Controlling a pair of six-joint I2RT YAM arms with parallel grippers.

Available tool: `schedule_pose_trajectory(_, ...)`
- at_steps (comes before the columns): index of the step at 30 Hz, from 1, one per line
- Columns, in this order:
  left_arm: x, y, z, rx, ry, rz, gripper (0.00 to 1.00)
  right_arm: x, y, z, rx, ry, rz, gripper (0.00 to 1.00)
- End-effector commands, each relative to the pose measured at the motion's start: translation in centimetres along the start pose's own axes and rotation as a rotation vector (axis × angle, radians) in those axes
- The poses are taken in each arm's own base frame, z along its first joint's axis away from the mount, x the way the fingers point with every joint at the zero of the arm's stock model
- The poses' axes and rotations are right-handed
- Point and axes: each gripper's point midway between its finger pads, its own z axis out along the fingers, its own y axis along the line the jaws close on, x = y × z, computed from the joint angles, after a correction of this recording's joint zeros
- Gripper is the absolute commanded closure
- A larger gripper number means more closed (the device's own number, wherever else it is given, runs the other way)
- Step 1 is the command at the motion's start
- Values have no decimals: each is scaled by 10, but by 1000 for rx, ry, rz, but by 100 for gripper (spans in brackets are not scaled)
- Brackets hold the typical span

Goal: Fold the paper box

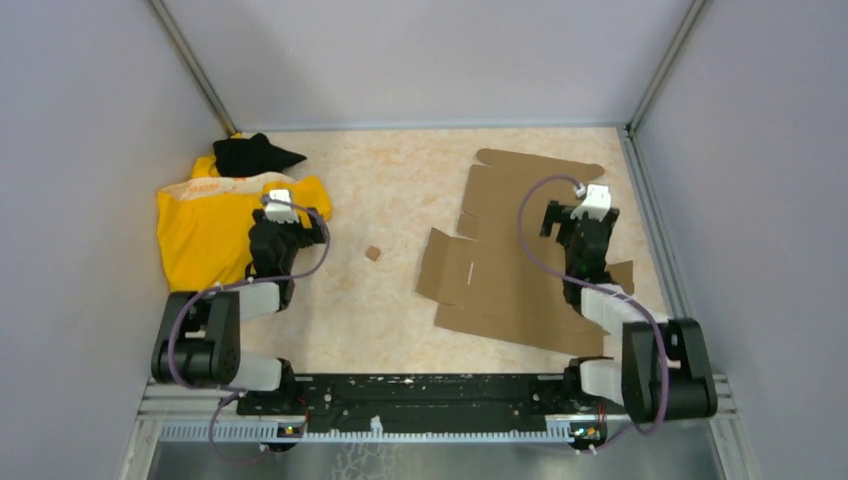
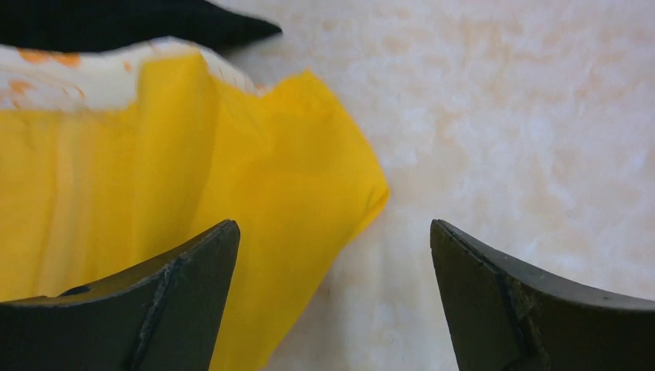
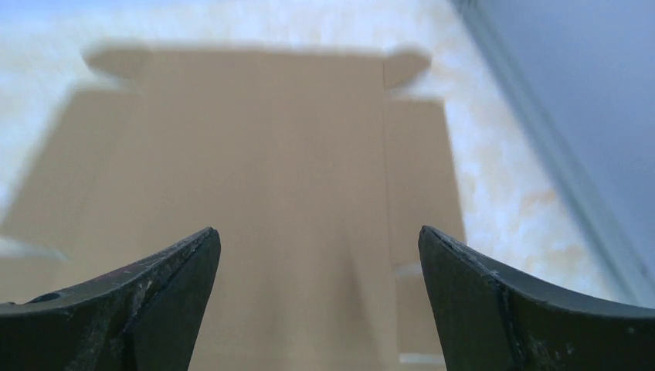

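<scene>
Top external view: paper box (image 1: 500,270) lies unfolded and flat on the right half of the surface (image 1: 390,180); right pincer (image 3: 318,241) hovers above it, fingers spread wide, grasping nothing; left pincer (image 2: 334,230), likewise wide and empty, hangs over the edge of a yellow cloth (image 1: 205,230); small cardboard scrap (image 1: 373,253) lies between cloth and box.

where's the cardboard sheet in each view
top external: cardboard sheet lies flat, right of centre.
left wrist: not in it.
right wrist: sheet fills the middle, beyond the open right tool.
shared landmark: rail along the right wall, in top and right wrist views.
</scene>
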Motion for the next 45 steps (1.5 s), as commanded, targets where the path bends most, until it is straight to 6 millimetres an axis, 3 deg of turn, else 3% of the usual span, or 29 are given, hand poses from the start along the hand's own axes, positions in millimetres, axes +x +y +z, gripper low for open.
schedule_pose_trajectory(1,-53,0,2,-72,39,-232,1,-104,0,-9,32,-16,78,1)
schedule_pose_trajectory(3,-74,-23,1,3,70,-339,1,-126,3,-20,34,29,131,1)
schedule_pose_trajectory(5,-101,-66,-6,163,58,-380,1,-144,16,-37,-10,101,191,1)
schedule_pose_trajectory(7,-133,-122,-21,309,20,-333,1,-145,38,-52,-95,136,201,1)
schedule_pose_trajectory(9,-150,-181,-41,398,-12,-184,1,-141,54,-57,-187,97,232,1)
schedule_pose_trajectory(12,-147,-234,-47,428,3,-18,1,-121,41,-61,-107,142,375,1)
schedule_pose_trajectory(15,-125,-257,-35,519,167,-161,1,-112,32,-66,-96,166,359,1)
schedule_pose_trajectory(18,-104,-286,-44,873,277,-239,1,-96,18,-69,-23,212,363,1)
schedule_pose_trajectory(19,-99,-287,-43,942,306,-257,1,-90,16,-69,-18,236,371,1)
schedule_pose_trajectory(22,-79,-279,-22,798,390,-217,1,-64,1,-69,77,328,381,1)
schedule_pose_trajectory(25,-72,-274,-15,697,388,-164,1,-42,-14,-66,140,388,397,1)
schedule_pose_trajectory(29,-70,-259,-10,455,332,52,1,-24,-32,-57,166,447,502,2)
schedule_pose_trajectory(32,-85,-255,-11,432,242,-6,1,-18,-40,-50,157,470,531,2)
schedule_pose_trajectory(36,-59,-247,2,410,385,-234,1,-21,-45,-43,159,455,513,3)
schedule_pose_trajectory(40,-35,-242,9,332,485,-174,1,-18,-59,-48,231,468,471,4)
schedule_pose_trajectory(45,-8,-224,-4,259,530,-167,1,-18,-85,-66,363,417,417,1)
